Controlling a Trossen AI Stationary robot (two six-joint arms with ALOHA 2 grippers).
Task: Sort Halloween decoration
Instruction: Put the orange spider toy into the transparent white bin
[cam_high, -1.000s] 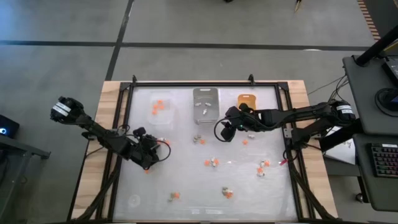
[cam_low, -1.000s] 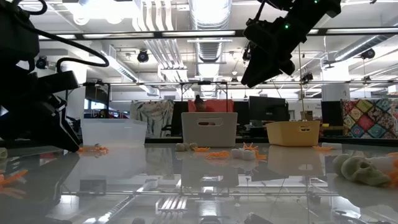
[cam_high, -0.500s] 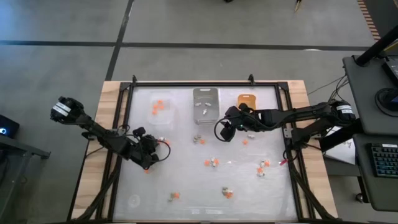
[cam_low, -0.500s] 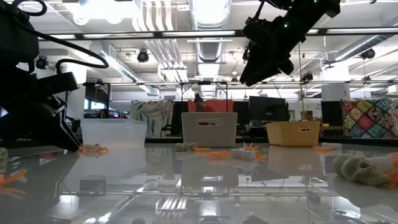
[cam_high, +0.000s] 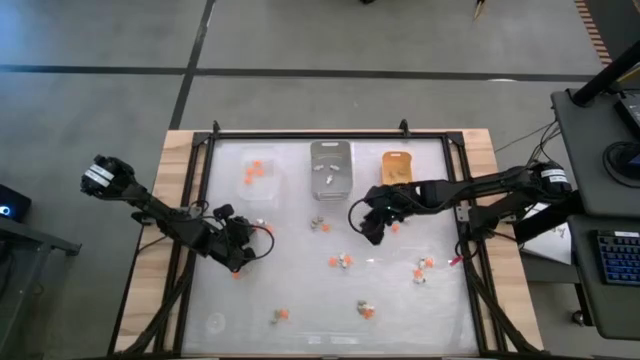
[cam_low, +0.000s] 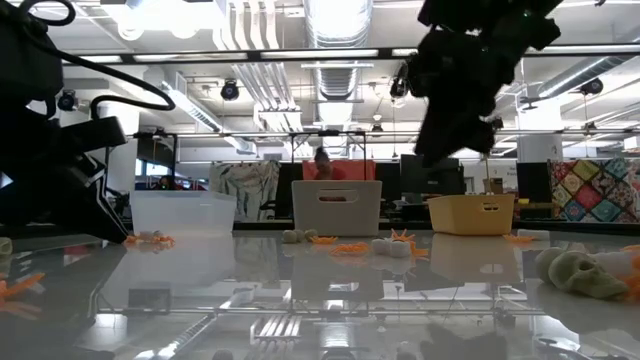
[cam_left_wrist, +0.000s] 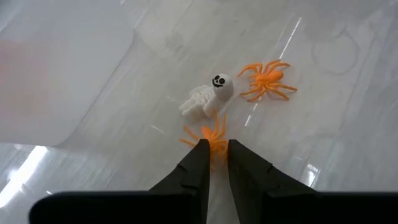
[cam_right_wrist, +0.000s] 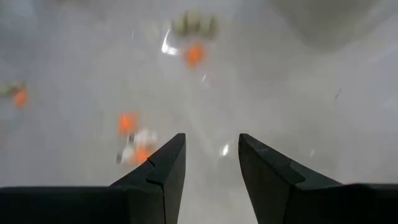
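Orange spider (cam_left_wrist: 210, 138) half hidden, pinched in left claw (cam_left_wrist: 214, 155), right claw (cam_right_wrist: 211, 155) wide, empty.

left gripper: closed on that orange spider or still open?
Shut on it. In the left wrist view the left gripper has its fingertips nearly together, pinching the orange spider beside the white skeleton.

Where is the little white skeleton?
In the left wrist view, the skeleton lies on the table just past the left gripper, between two orange spiders.

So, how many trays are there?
3: a clear tray on the left, a grey tray in the middle, an orange-yellow tray on the right, all along the far edge.
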